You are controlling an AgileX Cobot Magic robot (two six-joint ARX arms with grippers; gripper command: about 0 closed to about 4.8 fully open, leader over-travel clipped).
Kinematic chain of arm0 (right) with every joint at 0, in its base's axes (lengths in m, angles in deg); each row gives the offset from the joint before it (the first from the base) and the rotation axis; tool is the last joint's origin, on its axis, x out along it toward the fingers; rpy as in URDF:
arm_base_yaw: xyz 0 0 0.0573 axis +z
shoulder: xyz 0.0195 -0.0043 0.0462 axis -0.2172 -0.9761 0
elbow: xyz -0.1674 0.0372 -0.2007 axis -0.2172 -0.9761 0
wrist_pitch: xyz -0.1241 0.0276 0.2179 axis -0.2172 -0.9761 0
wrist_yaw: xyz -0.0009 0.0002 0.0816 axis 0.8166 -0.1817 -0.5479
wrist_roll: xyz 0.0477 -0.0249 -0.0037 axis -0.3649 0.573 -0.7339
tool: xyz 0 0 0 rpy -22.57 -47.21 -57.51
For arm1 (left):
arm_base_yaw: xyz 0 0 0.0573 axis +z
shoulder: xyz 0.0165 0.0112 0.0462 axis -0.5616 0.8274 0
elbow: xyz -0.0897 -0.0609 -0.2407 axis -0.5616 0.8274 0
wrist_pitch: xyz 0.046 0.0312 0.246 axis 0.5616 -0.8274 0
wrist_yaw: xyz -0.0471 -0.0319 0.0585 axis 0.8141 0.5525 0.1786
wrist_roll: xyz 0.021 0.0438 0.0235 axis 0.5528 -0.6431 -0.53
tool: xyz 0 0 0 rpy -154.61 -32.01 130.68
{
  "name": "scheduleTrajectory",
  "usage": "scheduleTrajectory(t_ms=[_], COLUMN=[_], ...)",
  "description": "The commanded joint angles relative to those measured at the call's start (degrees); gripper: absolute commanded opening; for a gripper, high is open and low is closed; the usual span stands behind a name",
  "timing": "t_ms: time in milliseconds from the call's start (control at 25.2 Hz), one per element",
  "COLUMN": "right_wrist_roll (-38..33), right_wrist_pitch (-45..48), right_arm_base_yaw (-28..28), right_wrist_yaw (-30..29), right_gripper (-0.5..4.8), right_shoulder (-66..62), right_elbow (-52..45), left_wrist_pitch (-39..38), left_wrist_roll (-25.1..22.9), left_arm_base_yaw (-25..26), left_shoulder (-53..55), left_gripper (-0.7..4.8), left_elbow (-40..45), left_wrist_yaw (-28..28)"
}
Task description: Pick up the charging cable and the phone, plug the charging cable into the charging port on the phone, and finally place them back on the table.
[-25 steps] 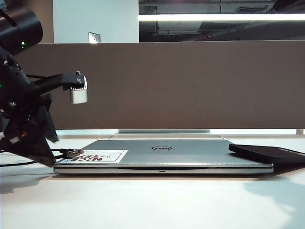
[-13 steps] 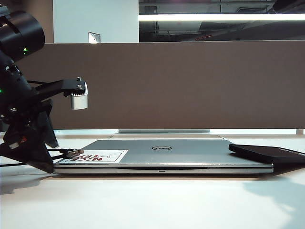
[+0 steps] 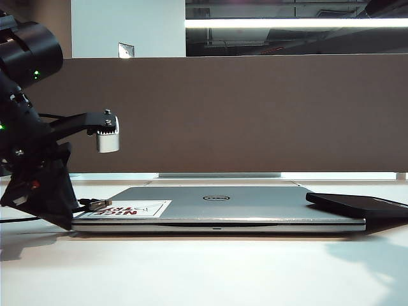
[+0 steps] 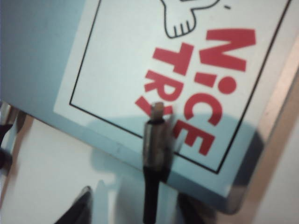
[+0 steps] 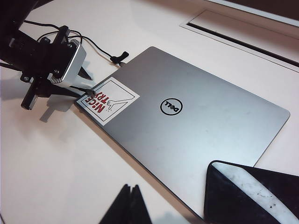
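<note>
A: Well, where's the charging cable (image 4: 154,154)?
B: Plug rests on the laptop's (image 3: 255,207) sticker (image 4: 154,60), between the left gripper's (image 4: 133,205) fingers; grip unclear.
A: Phone (image 3: 357,205)?
B: At the laptop's three o'clock. Right gripper (image 5: 130,205) hovers with its fingers together.

A: What is seen lying closed at the centre?
B: A silver Dell laptop (image 3: 217,209), with a white "NICE TRY" sticker (image 3: 131,209) fixed at its left near corner.
A: And behind?
B: A brown-grey divider panel (image 3: 255,115) is stood across the far side.
</note>
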Motion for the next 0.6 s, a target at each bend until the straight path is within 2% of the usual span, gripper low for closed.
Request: scheduleTrajectory(t_ms=[40, 318, 397, 437, 477, 596], right_wrist_roll=[0.42, 0.42, 0.42, 0.42, 0.42, 0.42], right_wrist_pitch=[1.01, 1.03, 1.03, 1.01, 1.03, 1.03], right_arm_base_yaw=[-0.04, -0.04, -0.04, -0.04, -0.07, -0.04], right_wrist_yaw=[-0.11, -0.11, -0.11, -0.11, -0.11, -0.11], right_gripper=[-0.06, -0.06, -0.06, -0.06, -0.06, -0.06], right_shoulder=[0.11, 0.04, 0.02, 0.02, 0.04, 0.02], right_elbow=[0.26, 0.26, 0.26, 0.26, 0.26, 0.26], left_wrist_pitch=[0.76, 1.18, 1.22, 1.42, 1.64, 2.38], left_wrist_roll=[-0.28, -0.28, -0.26, -0.26, -0.20, -0.24], left_arm_base_yaw=[-0.96, -2.25, -2.25, -2.25, -2.25, -2.25], left_shoulder=[-0.13, -0.11, -0.11, -0.11, -0.11, -0.13], left_gripper=[2.37, 2.36, 1.60, 0.37, -0.08, -0.08], left_elbow=[-0.11, -0.11, -0.11, -0.11, -0.11, -0.11], left_wrist_yaw=[0.39, 0.42, 0.42, 0.42, 0.37, 0.44])
